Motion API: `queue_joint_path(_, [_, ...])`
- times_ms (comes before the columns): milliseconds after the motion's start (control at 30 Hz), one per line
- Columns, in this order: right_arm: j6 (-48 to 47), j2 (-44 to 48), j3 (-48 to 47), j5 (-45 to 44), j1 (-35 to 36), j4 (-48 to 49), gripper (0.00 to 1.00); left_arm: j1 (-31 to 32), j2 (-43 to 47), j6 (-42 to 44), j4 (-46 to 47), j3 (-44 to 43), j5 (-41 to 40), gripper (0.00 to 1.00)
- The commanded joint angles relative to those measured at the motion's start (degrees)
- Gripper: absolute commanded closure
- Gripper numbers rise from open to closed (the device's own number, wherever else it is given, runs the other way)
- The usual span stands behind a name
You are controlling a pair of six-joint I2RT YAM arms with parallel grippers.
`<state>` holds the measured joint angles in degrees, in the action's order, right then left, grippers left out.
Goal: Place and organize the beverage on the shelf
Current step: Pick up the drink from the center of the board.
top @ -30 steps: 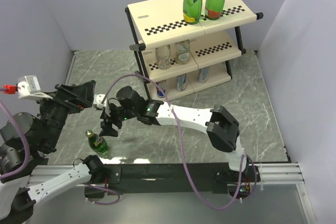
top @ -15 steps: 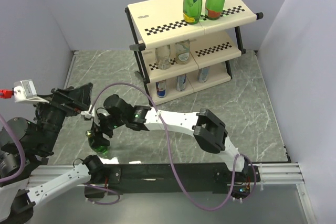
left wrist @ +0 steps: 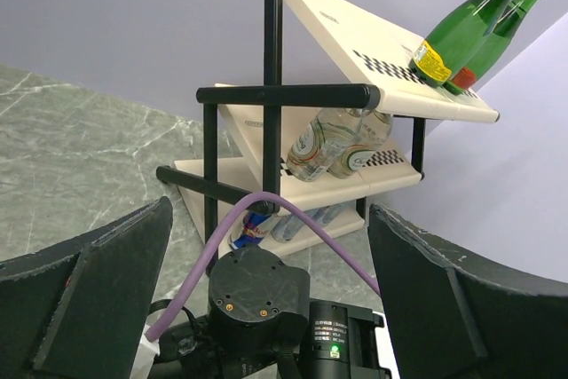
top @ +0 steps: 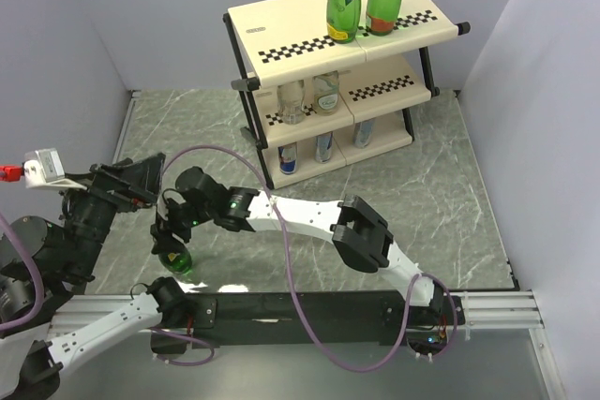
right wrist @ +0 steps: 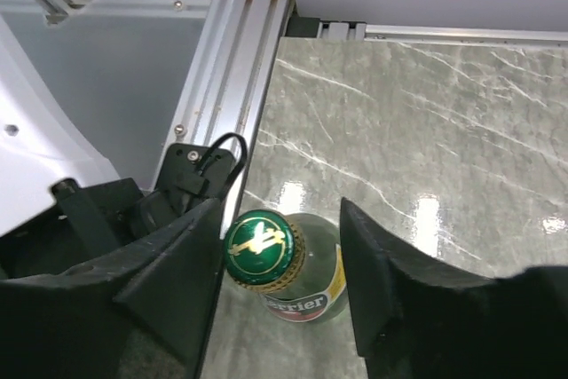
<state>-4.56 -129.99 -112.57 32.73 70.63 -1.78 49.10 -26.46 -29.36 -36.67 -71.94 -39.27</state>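
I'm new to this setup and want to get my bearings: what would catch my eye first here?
The right end effector draws the eye first, low at the near left, its jaws straddling the neck of a lone green bottle, not yet gripping it. At the far side stands the shelf, two more green bottles upright on its top tier.

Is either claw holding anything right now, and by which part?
Nothing is gripped yet. The right gripper straddles the neck of the green bottle, with a gap beside one finger. The left gripper is open and empty.
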Motion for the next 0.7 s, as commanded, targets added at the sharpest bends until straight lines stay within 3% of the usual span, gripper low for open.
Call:
queue_joint_path(0, [0.0, -0.2, -2.6, -0.6, 0.4, 0.8, 0.40, -0.1, 0.8, 0.5, 1.2, 0.3, 0.9, 0.02])
queue_joint_path(133, [0.1, -0.3, -2.5, -1.2, 0.4, 0.6, 0.43, -0.1, 0.8, 0.5, 1.1, 0.5, 1.0, 0.02])
queue_joint_path(167, [0.1, -0.3, -2.7, -1.3, 0.4, 0.5, 0.48, -0.1, 0.7, 0.5, 1.0, 0.5, 1.1, 0.02])
queue_joint_path(233, [-0.4, -0.3, -3.4, -1.3, 0.3, -0.1, 0.65, -0.1, 0.8, 0.4, 0.8, 0.6, 1.1, 0.02])
queue_joint_path(267, [-0.8, -0.2, -4.0, -1.2, 0.4, -1.2, 0.88, -0.1, 0.9, 0.4, 0.7, 0.7, 1.2, 0.02])
queue_joint_path(300, [-1.0, 0.1, -4.1, -1.0, 0.3, -1.6, 0.98, -0.1, 1.1, 0.4, 0.6, 0.7, 1.3, 0.02])
queue_joint_path(433, [-2.6, 3.9, -2.7, -0.1, 0.2, -4.6, 1.00, -0.1, 0.9, 1.0, 0.0, 0.2, 2.3, 0.02])
queue_joint_path(667, [-5.0, 16.7, 8.4, -0.7, -1.7, -9.1, 1.00, -0.1, 1.1, 4.3, 3.1, 0.8, 6.6, 0.02])
